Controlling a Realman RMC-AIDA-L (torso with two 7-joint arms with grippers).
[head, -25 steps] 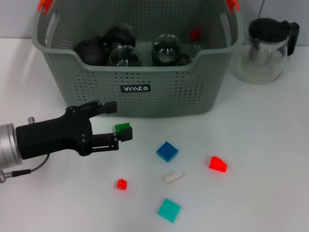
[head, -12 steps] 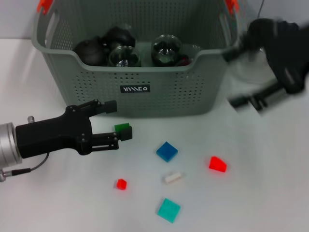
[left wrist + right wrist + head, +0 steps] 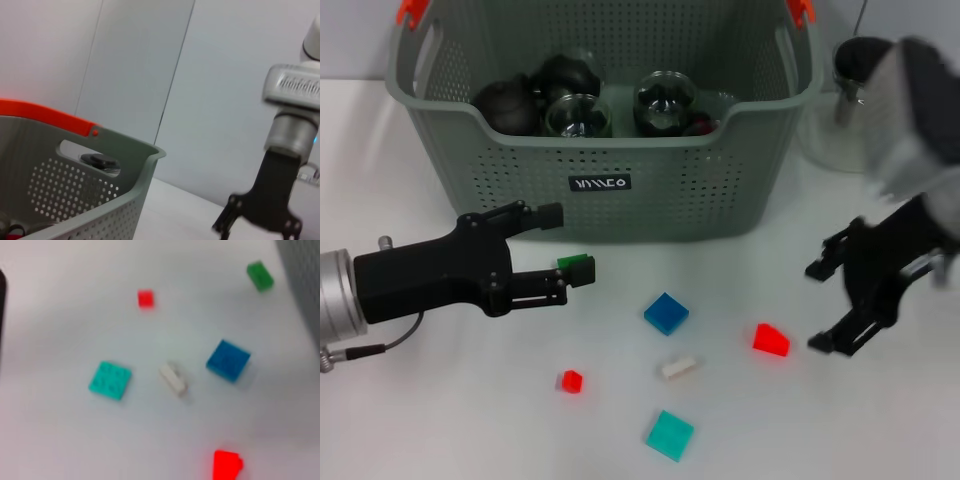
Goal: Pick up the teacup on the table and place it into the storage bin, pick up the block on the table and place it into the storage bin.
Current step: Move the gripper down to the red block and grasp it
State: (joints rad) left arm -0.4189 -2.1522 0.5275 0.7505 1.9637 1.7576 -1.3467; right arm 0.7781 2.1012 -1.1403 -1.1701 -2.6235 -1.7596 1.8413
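Six blocks (image 3: 666, 313) on table | left pincer (image 3: 568, 246) agape | right pincer (image 3: 828, 307) agape

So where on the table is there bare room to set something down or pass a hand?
Bare table lies near the front left, between the left gripper and the small red block, and front right below the right gripper. It is crowded mid-table: blue block, white block, teal block, red wedge. The storage bin fills the back.

Small black label (image 3: 600, 183) on the storage bin (image 3: 650, 200) front (white lettering, not legible)
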